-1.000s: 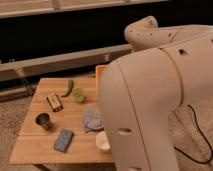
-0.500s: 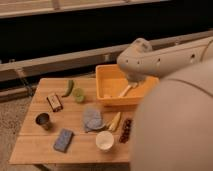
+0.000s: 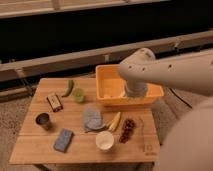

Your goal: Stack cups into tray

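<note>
You see 1 smooth cream-white plastic arm [image 3: 172, 71], a thick tube with a matte shell. It ends in a bulbous rounded elbow shell [image 3: 140, 62] of the same colour. Below that hangs 1 short grey-white cylindrical link [image 3: 135, 90], darker in shade than the rest. A broad pale curved body panel [image 3: 189, 142] fills your lower right corner. The gripper is hidden from you, beneath the cylindrical link.

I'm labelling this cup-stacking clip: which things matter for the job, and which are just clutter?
Job: cream-white wide-mouthed cup; dark grey metal tumbler; orange-yellow plastic tray; gripper, hidden behind the arm over the tray.
Lying about: blue-grey flat block; grey cloth; brown packet; green pod; dark grapes.
</note>
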Robot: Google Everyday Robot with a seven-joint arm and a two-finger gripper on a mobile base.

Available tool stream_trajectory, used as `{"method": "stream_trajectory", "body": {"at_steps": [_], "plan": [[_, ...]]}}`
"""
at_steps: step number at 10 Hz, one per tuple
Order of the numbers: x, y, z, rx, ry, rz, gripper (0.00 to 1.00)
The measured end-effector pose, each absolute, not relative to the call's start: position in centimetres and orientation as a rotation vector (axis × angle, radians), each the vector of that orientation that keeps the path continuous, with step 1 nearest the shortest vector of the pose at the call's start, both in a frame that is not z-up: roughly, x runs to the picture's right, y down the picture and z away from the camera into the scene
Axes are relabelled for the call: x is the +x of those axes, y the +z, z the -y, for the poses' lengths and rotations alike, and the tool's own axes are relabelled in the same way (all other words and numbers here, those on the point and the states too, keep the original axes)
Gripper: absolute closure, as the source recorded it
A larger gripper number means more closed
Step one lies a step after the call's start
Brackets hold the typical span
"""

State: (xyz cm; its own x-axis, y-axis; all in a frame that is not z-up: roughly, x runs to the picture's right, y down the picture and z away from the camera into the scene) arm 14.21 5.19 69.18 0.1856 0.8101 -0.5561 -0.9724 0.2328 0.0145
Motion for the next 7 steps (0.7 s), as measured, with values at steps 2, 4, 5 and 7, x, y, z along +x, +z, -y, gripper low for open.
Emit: {"method": "stream_trajectory", "body": {"at_steps": [2,4,5,7], "plan": [[14.9,70.4,-6.5,-0.513,1.251,-0.558,0.57],[14.9,71.4,-7.3,-0.599,1.214,-0.568,0.57],[14.9,71.7,-7.5,-0.615,1.208,-0.569,0.57],[14.8,71.7,-7.5,-0.620,1.207,-0.569,0.57]]}}
